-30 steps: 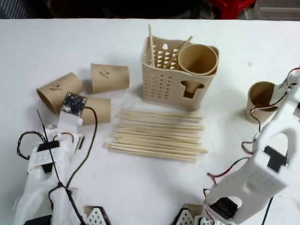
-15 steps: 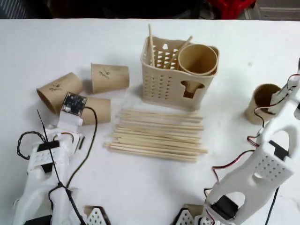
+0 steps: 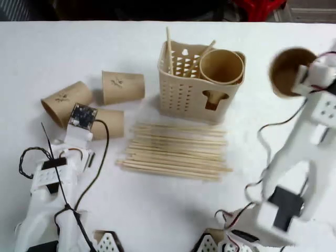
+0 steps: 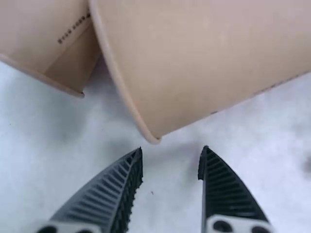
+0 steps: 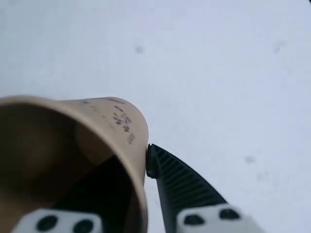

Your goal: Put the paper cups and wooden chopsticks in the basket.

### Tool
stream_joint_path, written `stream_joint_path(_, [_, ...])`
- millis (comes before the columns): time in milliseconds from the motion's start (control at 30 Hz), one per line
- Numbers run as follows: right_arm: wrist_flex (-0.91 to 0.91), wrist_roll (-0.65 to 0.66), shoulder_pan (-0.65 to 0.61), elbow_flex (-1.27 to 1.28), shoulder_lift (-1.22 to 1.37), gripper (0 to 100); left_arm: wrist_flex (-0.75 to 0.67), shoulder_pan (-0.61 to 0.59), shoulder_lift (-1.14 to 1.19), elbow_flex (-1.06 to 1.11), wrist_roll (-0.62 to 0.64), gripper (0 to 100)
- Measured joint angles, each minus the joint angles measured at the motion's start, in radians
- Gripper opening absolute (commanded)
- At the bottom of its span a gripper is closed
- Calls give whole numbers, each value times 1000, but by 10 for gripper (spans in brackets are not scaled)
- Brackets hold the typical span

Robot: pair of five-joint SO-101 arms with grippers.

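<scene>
The right gripper (image 5: 141, 170), clamped on the wall of a paper cup (image 3: 286, 71), has lifted it off the table (image 3: 79, 47) to near the basket (image 3: 184, 92), so dropping it in seems next, while the left gripper (image 4: 170, 165) waits open at the lying cups (image 3: 123, 86).

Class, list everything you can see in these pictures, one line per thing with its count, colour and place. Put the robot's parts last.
basket: one, beige, perforated, upright at the middle of the table's far side.
cup in basket: one, brown, upright in its right side.
chopsticks in basket: two seen, pale wood, standing in it.
loose chopsticks: a pile, pale wood, lying in front of the basket.
lying cups: three, brown, on their sides left of the basket.
held cup: one, brown, off the table right of the basket.
table: one, white.
left gripper: black fingers, open, low by the lying cups.
right gripper: black fingers, shut on the held cup's rim.
</scene>
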Motion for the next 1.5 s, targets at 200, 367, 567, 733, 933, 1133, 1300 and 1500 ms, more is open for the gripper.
stream_joint_path(200, [-18,-92,-219,0,-242,16,0,0,0,0,0,196])
stream_joint_path(367, [-41,-115,-374,-5,-310,16,0,0,0,0,0,196])
stream_joint_path(567, [-86,-120,-423,-5,-203,16,0,0,0,0,0,196])
stream_joint_path(733, [-123,-120,-423,-5,-101,16,0,0,0,0,0,196])
stream_joint_path(933, [-121,-120,-423,-5,-44,16,0,0,0,0,0,196])
stream_joint_path(1133, [-91,-120,-425,-5,-43,18,0,0,0,0,0,196])
stream_joint_path(1300, [-84,-120,-425,-5,-43,18,0,0,0,0,0,196])
stream_joint_path(1500, [-54,-120,-425,-5,-43,43,0,0,0,0,0,196])
